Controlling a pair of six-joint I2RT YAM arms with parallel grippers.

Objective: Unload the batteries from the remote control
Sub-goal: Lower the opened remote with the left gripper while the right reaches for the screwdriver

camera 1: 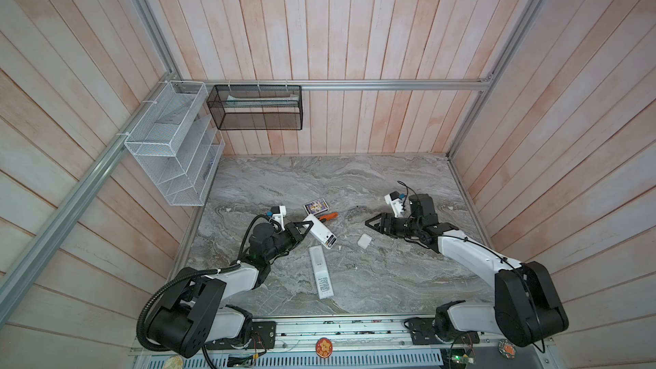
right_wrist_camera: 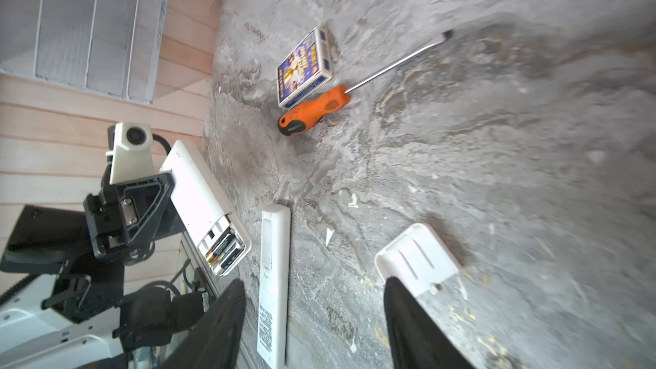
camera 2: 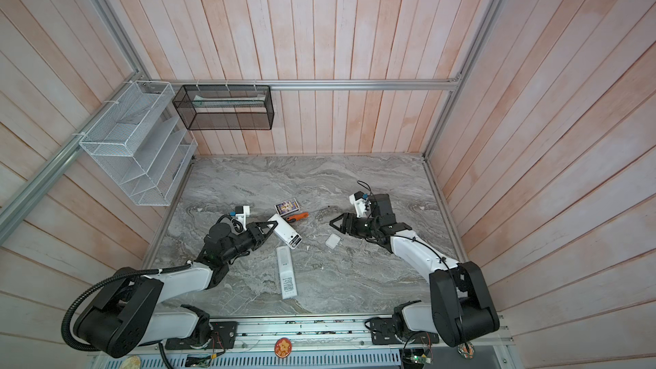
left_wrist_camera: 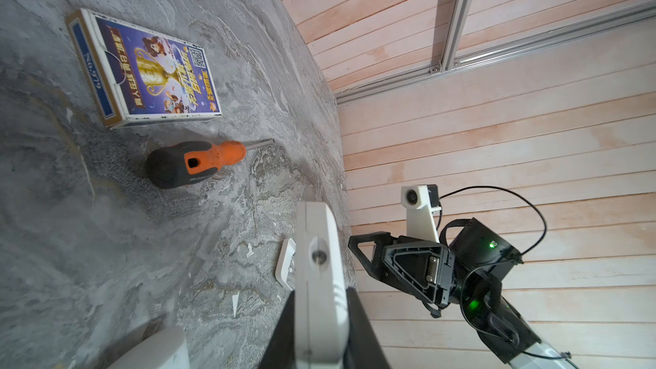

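We see the left jaws clamped on a white remote (camera 1: 319, 230), left of centre. Its open compartment, at the near right end, shows the batteries (right_wrist_camera: 222, 248) seated inside. The right jaws stand apart, holding nothing, above the counter (camera 1: 390, 278) near a white cover plate (camera 1: 364, 241). A second remote (camera 1: 320, 273) lies nearer us.

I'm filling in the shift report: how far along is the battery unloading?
Done: the cover plate is off and lies on the table. In hand: the left gripper clamps the white remote, compartment open; the right gripper is open and empty. Left: the batteries sit in that compartment, none visibly out. The second remote lies on the table; its state is unclear.
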